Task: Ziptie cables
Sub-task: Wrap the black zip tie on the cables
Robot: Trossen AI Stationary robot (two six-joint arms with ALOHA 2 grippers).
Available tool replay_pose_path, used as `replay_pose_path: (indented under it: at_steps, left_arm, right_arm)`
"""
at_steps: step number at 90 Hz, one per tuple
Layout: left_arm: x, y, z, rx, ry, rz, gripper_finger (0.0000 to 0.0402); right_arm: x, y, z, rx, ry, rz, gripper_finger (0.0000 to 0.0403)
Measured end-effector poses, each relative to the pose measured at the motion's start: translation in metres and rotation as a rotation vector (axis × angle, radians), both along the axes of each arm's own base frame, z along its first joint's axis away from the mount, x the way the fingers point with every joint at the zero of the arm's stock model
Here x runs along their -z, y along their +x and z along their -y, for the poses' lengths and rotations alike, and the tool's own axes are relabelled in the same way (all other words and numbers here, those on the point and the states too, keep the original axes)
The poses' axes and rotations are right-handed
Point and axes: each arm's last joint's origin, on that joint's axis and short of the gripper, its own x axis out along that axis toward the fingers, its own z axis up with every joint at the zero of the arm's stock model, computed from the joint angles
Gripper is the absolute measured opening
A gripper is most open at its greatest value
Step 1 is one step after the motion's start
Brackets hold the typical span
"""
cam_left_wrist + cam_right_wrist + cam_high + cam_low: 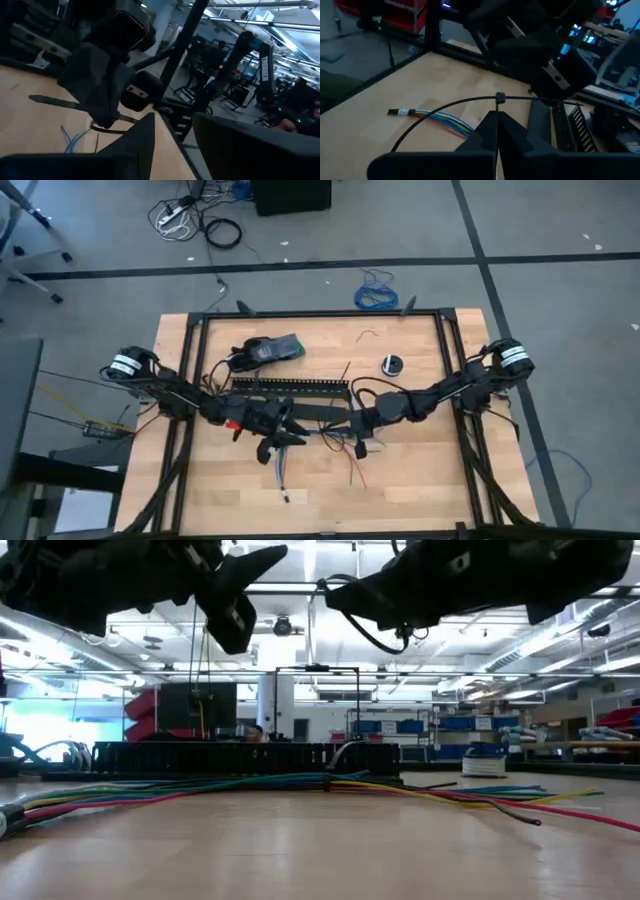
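The cables (284, 475) lie as a loose coloured bundle on the wooden table (420, 480), flat along it in the low view (250, 785). My right gripper (497, 116) hovers just above them, shut on a thin black ziptie (445, 107) whose strip arcs over the bundle (442, 120). My left gripper (172, 125) hangs close beside it (282, 438), open, with nothing between its fingers. A second thin black strip (345, 371) lies flat near the right end of the slotted channel. My right gripper pinches the ziptie between its two fingertips, on the strip just below the small square head (498, 106). From the head one part curves down toward the table (407, 137). Another part runs level toward my left gripper (540, 99). The held part is clear of the table.
A long black slotted channel (290, 387) lies just beyond both grippers. A black device (268, 350) and a small round roll (391, 364) sit farther back. A black frame (320, 313) runs round the table's edges. Bare wood lies toward the near edge.
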Motion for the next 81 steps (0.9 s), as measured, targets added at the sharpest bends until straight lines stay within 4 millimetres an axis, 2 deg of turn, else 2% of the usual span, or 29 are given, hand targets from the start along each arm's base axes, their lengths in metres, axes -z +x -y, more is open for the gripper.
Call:
replay_pose_path:
  at_steps: [13, 29, 50, 81]
  left_arm:
    - [-0.001, 0.001, -0.002, -0.077, -0.091, -0.02, 0.0127]
    - [-0.004, 0.003, -0.006, -0.184, -0.204, -0.024, 0.0127]
    - [-0.015, 0.01, -0.003, -0.142, -0.201, 0.016, 0.0127]
    - [-0.014, 0.01, -0.003, -0.167, -0.173, 0.013, 0.0127]
  right_arm:
    - [-0.009, 0.001, -0.001, -0.044, 0.012, 0.087, 0.0]
    - [-0.018, 0.007, -0.004, -0.062, 0.003, 0.104, 0.0]
    - [-0.02, 0.01, -0.005, -0.063, -0.027, 0.087, 0.0]
    - [-0.02, 0.01, -0.005, -0.056, -0.029, 0.089, 0.0]
